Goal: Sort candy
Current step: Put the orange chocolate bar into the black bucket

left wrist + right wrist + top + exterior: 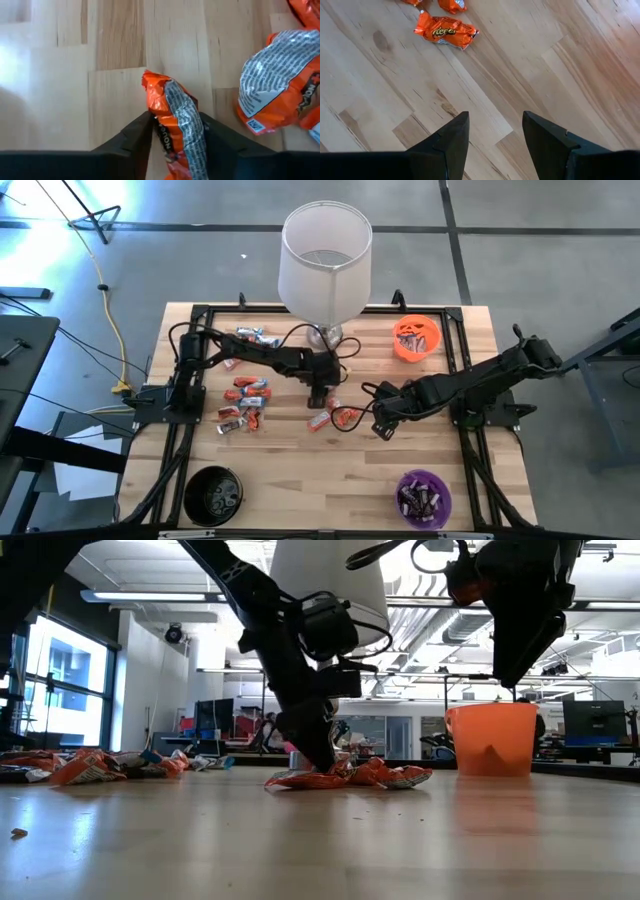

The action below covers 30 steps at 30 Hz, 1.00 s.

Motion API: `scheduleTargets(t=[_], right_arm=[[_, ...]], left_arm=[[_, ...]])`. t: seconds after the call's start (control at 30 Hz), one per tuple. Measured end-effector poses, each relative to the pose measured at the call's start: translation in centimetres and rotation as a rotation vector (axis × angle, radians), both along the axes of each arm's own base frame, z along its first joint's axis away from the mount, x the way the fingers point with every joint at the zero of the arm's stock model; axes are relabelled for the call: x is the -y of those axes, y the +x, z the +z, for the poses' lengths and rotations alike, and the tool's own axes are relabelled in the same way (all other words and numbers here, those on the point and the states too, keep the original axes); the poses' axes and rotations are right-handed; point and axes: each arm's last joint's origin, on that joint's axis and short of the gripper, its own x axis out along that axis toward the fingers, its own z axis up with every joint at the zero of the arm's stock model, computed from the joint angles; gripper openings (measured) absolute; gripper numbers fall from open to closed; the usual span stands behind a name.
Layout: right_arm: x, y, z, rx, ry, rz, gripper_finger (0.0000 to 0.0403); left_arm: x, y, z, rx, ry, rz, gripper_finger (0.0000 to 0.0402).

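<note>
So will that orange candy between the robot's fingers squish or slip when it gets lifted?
Probably a bit of both. The orange candy has a crinkly, shiny wrapper, so it may slide in the left gripper. It looks small and flat, so likely light. Its loose wrapper end should flop, not snap.

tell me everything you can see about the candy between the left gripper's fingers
The candy is a small bar in a crinkled, glossy orange wrapper with a silvery printed panel along one side. It lies on the wooden table near the middle, one twisted end pointing away from the left gripper, whose dark fingers stand on either side of it, touching its sides. More orange candies lie just beside it, apart.
</note>
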Motion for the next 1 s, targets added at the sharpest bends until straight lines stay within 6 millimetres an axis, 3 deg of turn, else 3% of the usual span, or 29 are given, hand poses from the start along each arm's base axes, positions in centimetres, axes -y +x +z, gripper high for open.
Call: scheduleTargets(t=[0.27, 0.4, 0.57, 0.7, 0.83, 1.0], right_arm=[[0.1, 0.0, 0.0, 0.013, -0.041, -0.011, 0.0180], [0.1, 0.0, 0.0, 0.016, -0.038, -0.023, 0.0180], [0.1, 0.1, 0.0, 0.024, -0.031, -0.057, 0.0180], [0.1, 0.1, 0.1, 0.031, -0.037, -0.060, 0.0180], [0.2, 0.1, 0.1, 0.039, -0.056, -0.062, 0.0180], [0.2, 0.1, 0.0, 0.025, -0.073, -0.014, 0.0180]], left_arm=[[0.8, -0.5, 2.2, 0.028, -0.012, 0.029, 0.0020], [1.9, -1.4, 4.5, 0.021, 0.027, 0.059, 0.0021], [4.2, -3.4, 8.2, -0.034, 0.095, 0.089, 0.0064], [7.7, -5.9, 10.8, -0.104, 0.042, 0.091, 0.0074], [12.8, -8.5, 12.4, -0.170, 0.012, 0.066, 0.0073], [17.9, -10.3, 13.7, -0.049, 0.164, -0.014, 0.0069]])
